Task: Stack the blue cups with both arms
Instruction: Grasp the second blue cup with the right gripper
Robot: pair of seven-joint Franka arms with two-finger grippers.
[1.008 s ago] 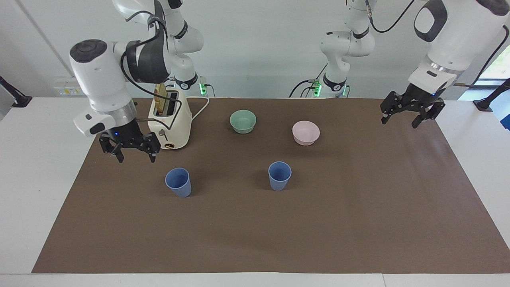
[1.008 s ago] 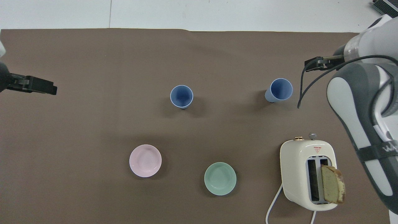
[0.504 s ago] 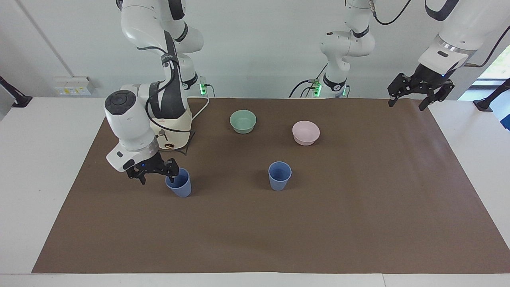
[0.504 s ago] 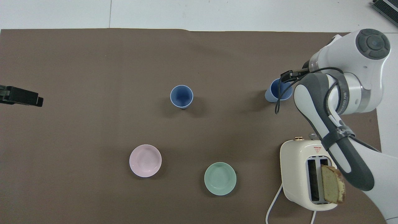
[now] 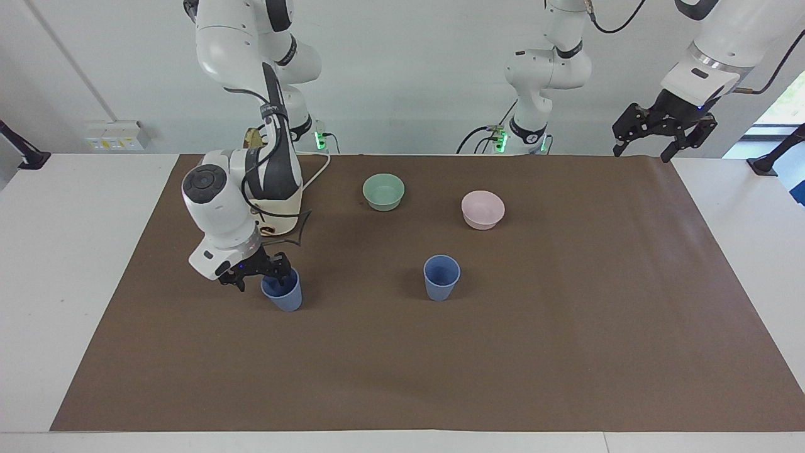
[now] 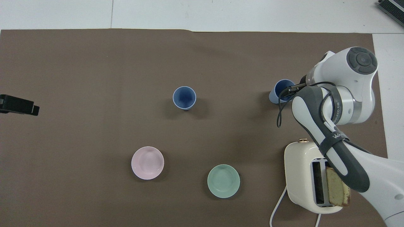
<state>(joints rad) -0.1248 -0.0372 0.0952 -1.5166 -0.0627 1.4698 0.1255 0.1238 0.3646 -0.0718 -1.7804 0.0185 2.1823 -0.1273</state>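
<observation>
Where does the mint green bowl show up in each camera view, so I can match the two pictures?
Facing view: the mint-green bowl sits high in the picture, near the middle, between the toaster and the pink bowl.
Overhead view: the same bowl sits low in the picture, just past the middle, again between the toaster and the pink bowl.
Shared landmark: the toaster, beside the bowl toward the right arm's end of the table.

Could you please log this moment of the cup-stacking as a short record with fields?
right end effector: down at the rim of the blue cup toward the right arm's end of the table
left end effector: raised over the table's edge by its own base, open, waiting
second blue cup: upright, mid-table, untouched
stacking: not yet done
bowls: green bowl, pink bowl, nearer the robots than the cups
</observation>
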